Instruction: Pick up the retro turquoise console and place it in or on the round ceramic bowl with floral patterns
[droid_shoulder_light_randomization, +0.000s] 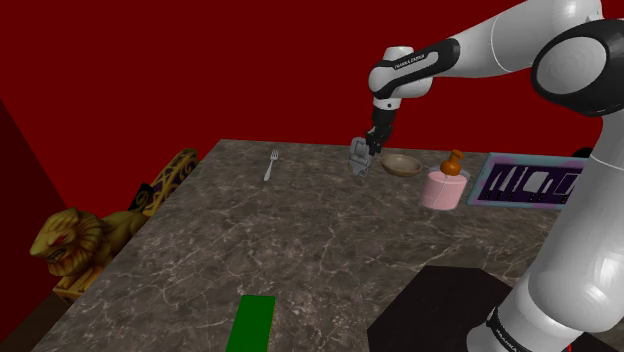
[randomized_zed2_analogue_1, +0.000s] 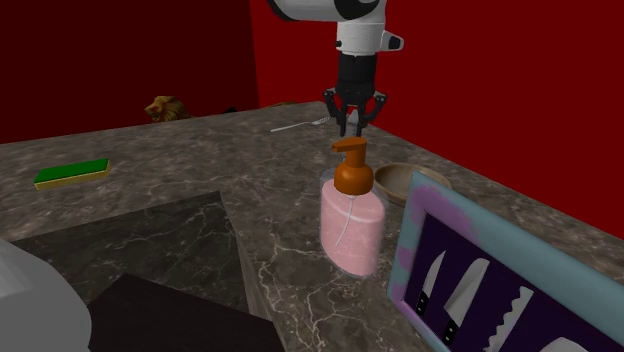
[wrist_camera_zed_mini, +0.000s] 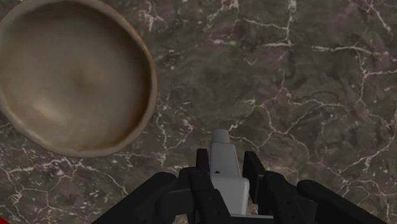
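A pale grey boxy console (wrist_camera_zed_mini: 221, 143) is clasped lengthwise by the black two-finger gripper (wrist_camera_zed_mini: 226, 164), jaws narrowed onto it, while the round tan bowl (wrist_camera_zed_mini: 70, 76) is offset sideways, not beneath them.

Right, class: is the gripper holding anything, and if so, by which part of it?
Yes. The gripper is shut on the small grey console, clasping it by its upper end. The rest of it hangs down below.

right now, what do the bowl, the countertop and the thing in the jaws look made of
Bowl: matte tan-brown, uneven rim, likely earthenware. Countertop: dark stone with white veins, marble-like. Console held in the jaws: plain pale grey, smooth; material unclear.
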